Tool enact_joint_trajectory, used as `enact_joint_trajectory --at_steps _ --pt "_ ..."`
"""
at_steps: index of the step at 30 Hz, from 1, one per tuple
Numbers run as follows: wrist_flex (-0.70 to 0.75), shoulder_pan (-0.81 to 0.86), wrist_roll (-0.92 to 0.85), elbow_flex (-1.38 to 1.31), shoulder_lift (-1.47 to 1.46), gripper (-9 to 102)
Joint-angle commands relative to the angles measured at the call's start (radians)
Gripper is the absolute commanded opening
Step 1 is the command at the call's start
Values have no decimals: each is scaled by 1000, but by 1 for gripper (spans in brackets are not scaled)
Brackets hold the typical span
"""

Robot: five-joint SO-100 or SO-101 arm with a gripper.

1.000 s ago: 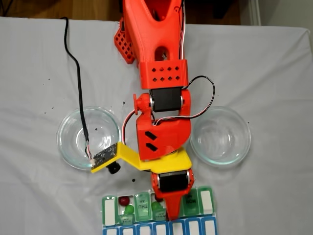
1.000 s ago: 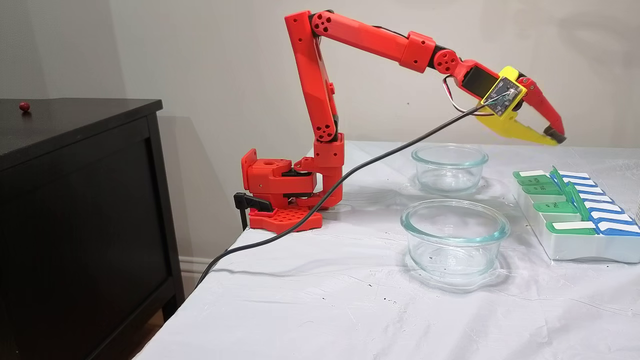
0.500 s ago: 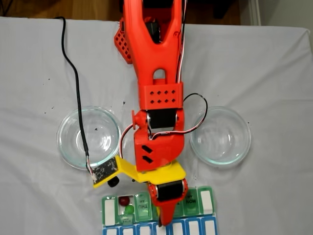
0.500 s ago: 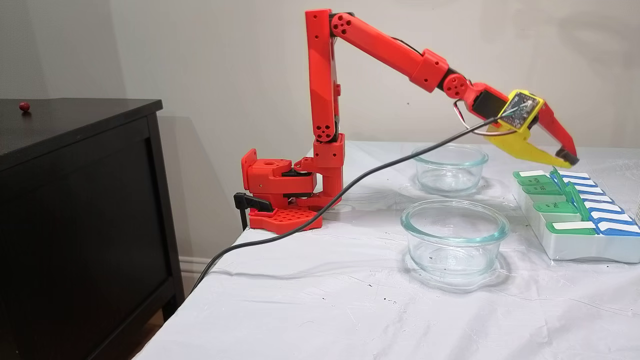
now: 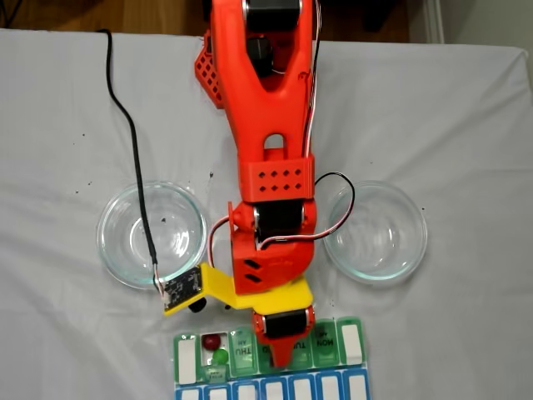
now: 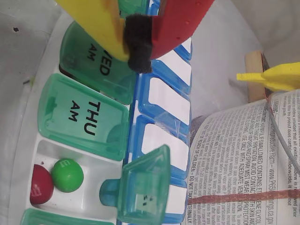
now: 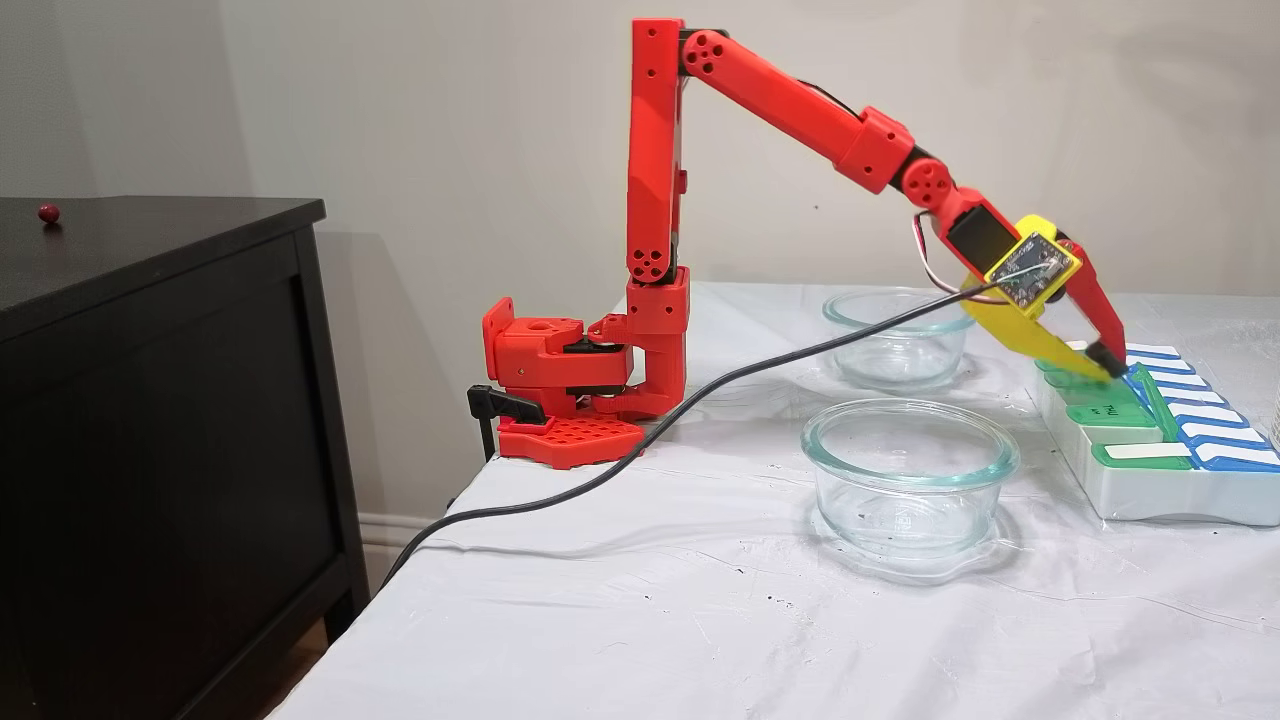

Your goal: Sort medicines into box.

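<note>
The box (image 5: pixel 177 343) lies at the table's near edge in a fixed view, with a green-lidded row and a blue-lidded row. My gripper (image 6: pixel 138 52) is shut, its black pad tip on the closed green WED lid (image 6: pixel 101 70). Nothing shows between the fingers. Beside the closed THU lid (image 6: pixel 84 117), one compartment stands open with its lid (image 6: pixel 140 187) raised. Two medicines lie in it: a dark red one (image 6: pixel 40 183) and a green one (image 6: pixel 67 175). From the side, the gripper (image 7: pixel 1108 362) touches the box (image 7: pixel 1160 495) from above.
Two clear glass bowls (image 5: pixel 151 235) (image 5: pixel 375 231) flank the arm. A black camera cable (image 5: pixel 133 142) trails across the left bowl. A can with a printed label lies past the box. A small red ball (image 7: pixel 48 212) rests on the black cabinet (image 7: pixel 150 250).
The arm has swung down, bringing the shut gripper from above the box onto the green lid row. The compartment beside THU, open a second ago with a green pill, is now shut.
</note>
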Motion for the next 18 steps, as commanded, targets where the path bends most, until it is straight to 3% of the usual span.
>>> enact_joint_trajectory --at_steps 1,18 --pt "-6 -9 0 -41 6 0" --pt "84 -29 9 23 55 0"
